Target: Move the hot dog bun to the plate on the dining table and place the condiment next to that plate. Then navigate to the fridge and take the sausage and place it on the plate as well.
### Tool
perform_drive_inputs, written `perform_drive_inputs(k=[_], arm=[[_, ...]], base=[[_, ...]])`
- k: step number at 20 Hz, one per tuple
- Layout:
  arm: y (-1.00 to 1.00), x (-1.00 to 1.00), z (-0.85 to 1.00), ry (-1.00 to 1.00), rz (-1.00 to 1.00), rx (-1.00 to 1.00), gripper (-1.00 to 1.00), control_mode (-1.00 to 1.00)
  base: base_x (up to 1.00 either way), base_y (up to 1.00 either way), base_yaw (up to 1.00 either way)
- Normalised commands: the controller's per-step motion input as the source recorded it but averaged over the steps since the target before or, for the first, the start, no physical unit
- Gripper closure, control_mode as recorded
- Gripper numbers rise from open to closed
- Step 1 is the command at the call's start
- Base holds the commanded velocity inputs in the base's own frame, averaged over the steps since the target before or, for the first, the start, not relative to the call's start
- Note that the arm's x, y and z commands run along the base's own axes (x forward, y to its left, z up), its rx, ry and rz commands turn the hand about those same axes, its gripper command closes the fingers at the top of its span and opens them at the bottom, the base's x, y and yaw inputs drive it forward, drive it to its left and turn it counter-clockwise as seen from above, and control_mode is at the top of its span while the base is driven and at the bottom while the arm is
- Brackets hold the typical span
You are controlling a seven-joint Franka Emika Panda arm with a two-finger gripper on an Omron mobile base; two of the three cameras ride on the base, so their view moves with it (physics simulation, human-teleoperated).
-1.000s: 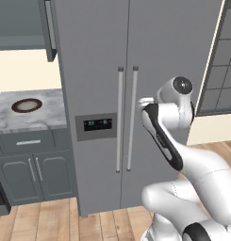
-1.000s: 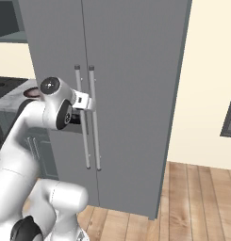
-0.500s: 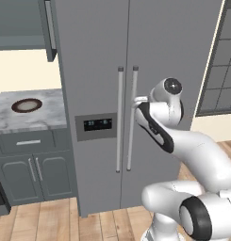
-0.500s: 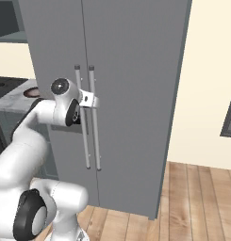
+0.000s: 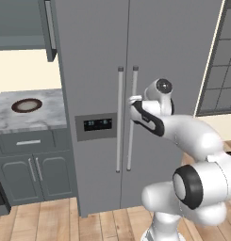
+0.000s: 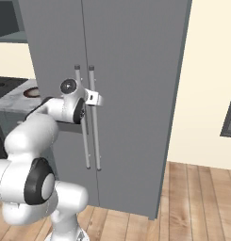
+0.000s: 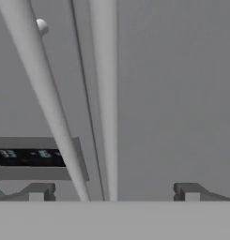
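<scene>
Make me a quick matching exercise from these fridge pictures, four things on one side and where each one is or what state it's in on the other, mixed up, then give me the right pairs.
Things:
1. gripper
2. right door handle
3. dispenser panel
4. bowl

Places or states:
A. set in the left fridge door
B. on the marble counter left of the fridge
C. open, fingertips spread to either side of the handles
D. upright bar just in front of the hand

Pairs: 1-C, 2-D, 3-A, 4-B
</scene>
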Motion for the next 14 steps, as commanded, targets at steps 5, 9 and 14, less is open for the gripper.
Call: perform_drive_inputs(k=[5, 9, 14], arm=[[0.03, 0.46, -0.21, 0.0, 0.01, 0.0, -1.0, -1.0], [0.01, 0.47, -0.16, 0.0, 0.01, 0.0, -1.0, -1.0], [0.01, 0.49, -0.16, 0.0, 0.0, 0.0, -1.0, -1.0]], base=[[0.0, 0.0, 0.0], [0.0, 0.0, 0.0], [0.0, 0.0, 0.0]])
